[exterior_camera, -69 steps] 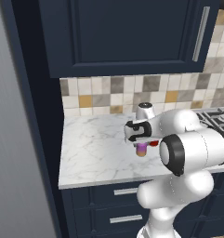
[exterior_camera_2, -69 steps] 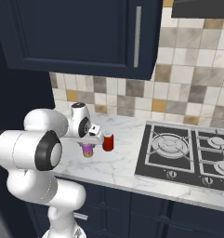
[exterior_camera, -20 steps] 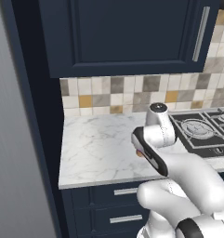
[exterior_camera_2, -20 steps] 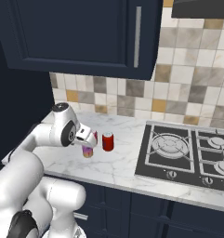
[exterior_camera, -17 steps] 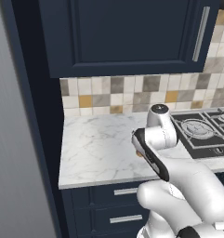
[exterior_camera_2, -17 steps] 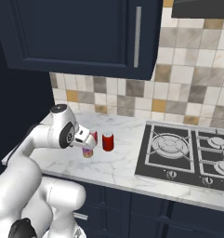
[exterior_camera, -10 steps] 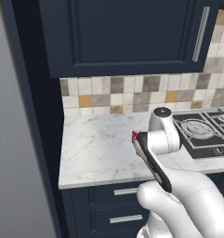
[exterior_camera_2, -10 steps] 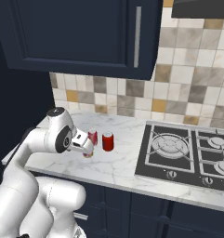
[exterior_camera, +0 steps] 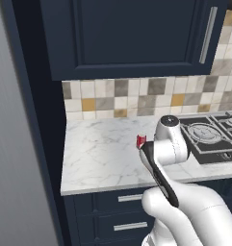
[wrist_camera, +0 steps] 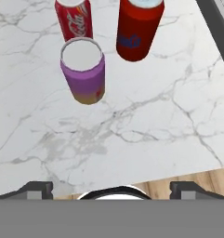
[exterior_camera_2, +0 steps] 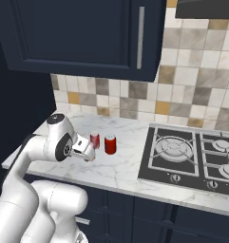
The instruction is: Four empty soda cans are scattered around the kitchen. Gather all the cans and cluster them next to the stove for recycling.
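A: On the marble tabletop [wrist_camera: 146, 116], left of the stove [exterior_camera_2: 192, 156]?
B: Purple-pink can [wrist_camera: 84, 70], two red cans [wrist_camera: 137, 29] clustered upright. Pincer [wrist_camera: 111, 188] stood apart, holding nothing.

Place: a home kitchen
Cabinets: navy wall cabinet [exterior_camera_2: 82, 33] above, navy drawers [exterior_camera: 122, 211] below
Counter: white marble counter [exterior_camera: 103, 153]
Wall: multicoloured tile backsplash [exterior_camera_2: 182, 90]
Cooking: black gas stove [exterior_camera_2: 192, 154] with grates, set flush in the marble
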{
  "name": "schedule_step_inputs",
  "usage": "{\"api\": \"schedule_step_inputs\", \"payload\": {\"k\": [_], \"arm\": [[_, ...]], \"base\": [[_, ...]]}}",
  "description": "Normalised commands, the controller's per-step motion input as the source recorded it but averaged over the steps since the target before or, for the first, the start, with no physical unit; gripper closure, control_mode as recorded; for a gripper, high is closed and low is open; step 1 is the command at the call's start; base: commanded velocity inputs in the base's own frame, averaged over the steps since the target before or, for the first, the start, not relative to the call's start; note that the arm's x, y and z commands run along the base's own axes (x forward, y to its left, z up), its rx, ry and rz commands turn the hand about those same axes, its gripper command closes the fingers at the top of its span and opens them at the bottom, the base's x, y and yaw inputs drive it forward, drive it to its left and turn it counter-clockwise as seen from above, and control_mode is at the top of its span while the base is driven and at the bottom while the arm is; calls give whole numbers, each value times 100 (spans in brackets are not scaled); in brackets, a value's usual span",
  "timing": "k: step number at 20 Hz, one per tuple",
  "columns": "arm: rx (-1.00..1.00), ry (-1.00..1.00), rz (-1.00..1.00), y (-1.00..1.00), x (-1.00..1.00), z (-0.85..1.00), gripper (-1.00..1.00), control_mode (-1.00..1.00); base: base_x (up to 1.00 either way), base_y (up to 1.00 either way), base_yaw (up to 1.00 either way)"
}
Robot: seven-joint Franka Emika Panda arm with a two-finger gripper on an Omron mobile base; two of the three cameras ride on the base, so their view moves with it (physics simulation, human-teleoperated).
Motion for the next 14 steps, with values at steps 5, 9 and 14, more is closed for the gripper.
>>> {"api": "schedule_step_inputs", "payload": {"k": [5,9,14], "arm": [[0,0,0,0,0,0,-100,100],[0,0,0,0,0,0,-100,100],[0,0,0,0,0,0,-100,100]], "base": [[-19,1,0],[-52,3,0],[-40,6,15]]}}
